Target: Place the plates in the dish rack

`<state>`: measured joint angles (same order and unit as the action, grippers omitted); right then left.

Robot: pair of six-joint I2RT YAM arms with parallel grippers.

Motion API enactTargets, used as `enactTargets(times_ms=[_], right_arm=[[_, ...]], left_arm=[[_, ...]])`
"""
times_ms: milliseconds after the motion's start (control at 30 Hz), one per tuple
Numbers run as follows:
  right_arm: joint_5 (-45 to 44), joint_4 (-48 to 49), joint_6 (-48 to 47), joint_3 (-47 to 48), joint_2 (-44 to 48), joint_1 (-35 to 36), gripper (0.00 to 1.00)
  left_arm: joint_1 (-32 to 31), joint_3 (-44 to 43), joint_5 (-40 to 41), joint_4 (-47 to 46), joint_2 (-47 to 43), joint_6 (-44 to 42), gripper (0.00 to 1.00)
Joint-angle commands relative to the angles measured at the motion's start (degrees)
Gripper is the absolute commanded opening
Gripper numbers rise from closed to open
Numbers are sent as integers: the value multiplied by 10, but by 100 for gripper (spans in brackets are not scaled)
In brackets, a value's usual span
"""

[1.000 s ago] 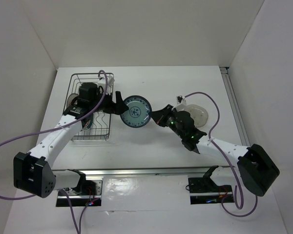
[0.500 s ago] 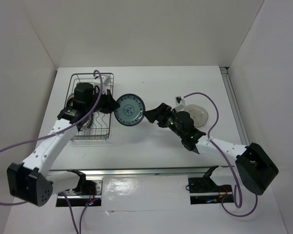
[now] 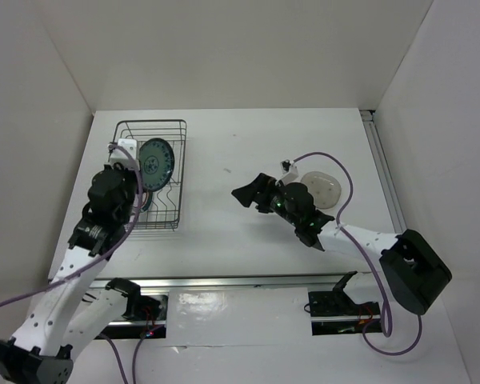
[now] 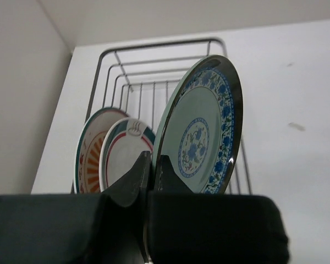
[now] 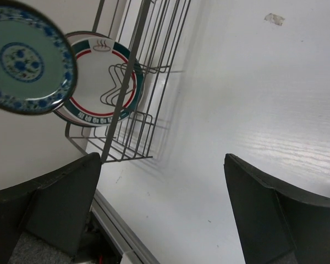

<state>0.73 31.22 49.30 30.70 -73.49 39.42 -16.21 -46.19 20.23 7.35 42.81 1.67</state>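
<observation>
Teal plate [image 4: 201, 132] over dish rack [image 3: 166, 210], white plate [image 4: 124, 151] alongside

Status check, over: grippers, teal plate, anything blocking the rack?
Left gripper shut on teal plate, right gripper open, empty. Teal plate upright over dish rack, beside orange plate and white plate. Nothing blocking.

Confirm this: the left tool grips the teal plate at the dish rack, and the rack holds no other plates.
Not quite. The left tool grips the teal plate at the dish rack, but the left wrist view shows two other plates in it: orange sunburst plate and white ringed plate.
</observation>
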Motion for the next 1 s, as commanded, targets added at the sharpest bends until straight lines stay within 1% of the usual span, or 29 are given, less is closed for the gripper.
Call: enactTargets(times_ms=[0,100,267,433,667,767,967], right_arm=[[16,5,-21,16,3,-8,100],[16,-1,-28,2,16,-14,100],[27,-1,-28,-20,36,-31,100],[45,4,-28,-39,42,-51,100],[60,15,-23,-49,42,-57,100],[60,20,-23,-49,42,-62,100],[60,20,-23,-60,48,-68,100]], left_arm=[[1,-11,105,-40,39,-32,0],[1,-26,113,-27,75,-11,0],[1,-58,168,8,133,21,0],[1,-64,183,19,152,34,0],[1,-69,220,29,169,40,0],[1,-69,220,35,182,40,0],[1,-69,194,40,203,46,0]])
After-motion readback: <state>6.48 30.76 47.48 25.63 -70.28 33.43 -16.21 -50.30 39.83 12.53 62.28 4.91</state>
